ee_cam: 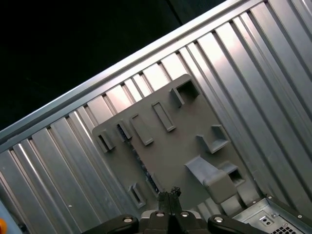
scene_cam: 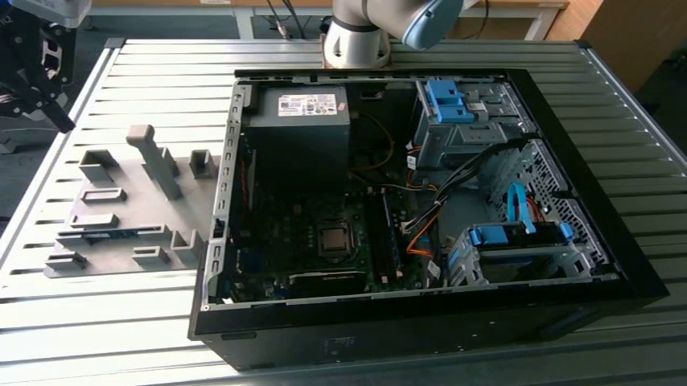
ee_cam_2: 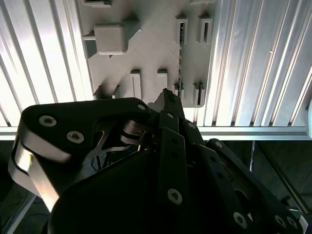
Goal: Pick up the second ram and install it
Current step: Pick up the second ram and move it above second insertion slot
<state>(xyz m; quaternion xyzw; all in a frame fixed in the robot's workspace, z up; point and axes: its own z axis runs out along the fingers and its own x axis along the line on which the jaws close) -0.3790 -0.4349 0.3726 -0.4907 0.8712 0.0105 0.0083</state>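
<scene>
Counter (scene_cam: 129, 338): ribbed metal slats, pale, seen below the claw in both wrist views.

Claw (ee_cam: 168, 191): the two dark fingertips are pressed together with no gap showing between them and nothing held. It hangs over the counter, pointing down at the grey holder plate (ee_cam: 180, 141). In the second wrist view the claw (ee_cam_2: 168, 96) tapers to one point over the same plate.

Holder plate: flat grey plastic with raised blocks and narrow slots, lying on the counter straight under the claw. In the exterior view it sits at the exterior view's left, just beside the computer case (scene_cam: 429, 322).

Second ram (scene_cam: 108, 235): a thin blue strip standing on its long edge in the plate's slots. In the first wrist view the second ram (ee_cam: 142, 165) shows as a narrow dark line running away from the claw, its near end just below the fingertips. In the second wrist view the second ram (ee_cam_2: 179, 58) again runs edge-on, out from the claw's tip. The claw is clear of it and does not touch it.

Computer case: black, lying open-side-up on the counter, off to one side of the claw. Inside are the power supply (scene_cam: 306, 112), the mainboard (scene_cam: 311, 217) and two light-blue drive clips (scene_cam: 451, 100). One corner of the case shows in the first wrist view.

Arm base (scene_cam: 359, 36): it stands on the counter on the far side of the case.
</scene>
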